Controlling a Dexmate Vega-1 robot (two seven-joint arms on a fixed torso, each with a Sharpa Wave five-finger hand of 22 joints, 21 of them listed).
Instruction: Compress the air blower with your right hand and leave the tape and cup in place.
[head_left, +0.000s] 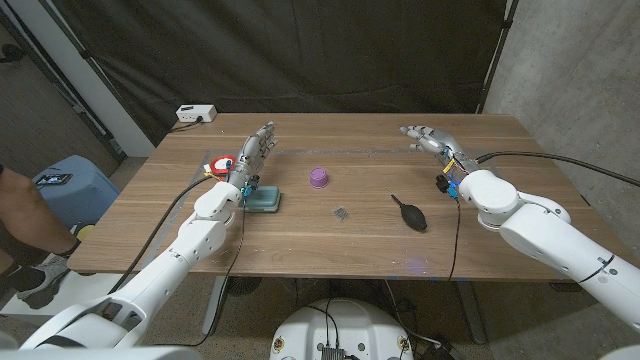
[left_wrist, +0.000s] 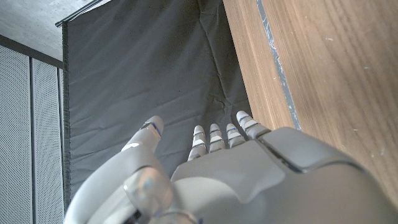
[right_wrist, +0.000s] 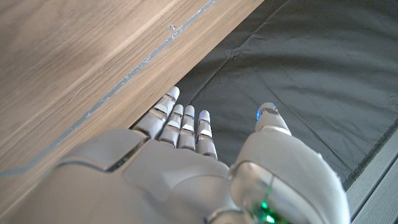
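Black and bulb-shaped, the air blower (head_left: 409, 213) is lying on the counter (head_left: 330, 240) nearer the right hand (head_left: 432, 141), toward the robot from it, nozzle apparently pointing away; that hand is hovering, fingers outstretched, holding nothing.

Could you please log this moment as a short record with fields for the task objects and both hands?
air blower: black, lying on the table, untouched, nearer the right arm
cup: purple, mid-table
tape: red and white roll beside the left hand
left hand: fingers extended, holding nothing
right hand: fingers extended near the far edge, holding nothing, well clear of the blower
teal object: next to the left wrist
stage: compression not begun
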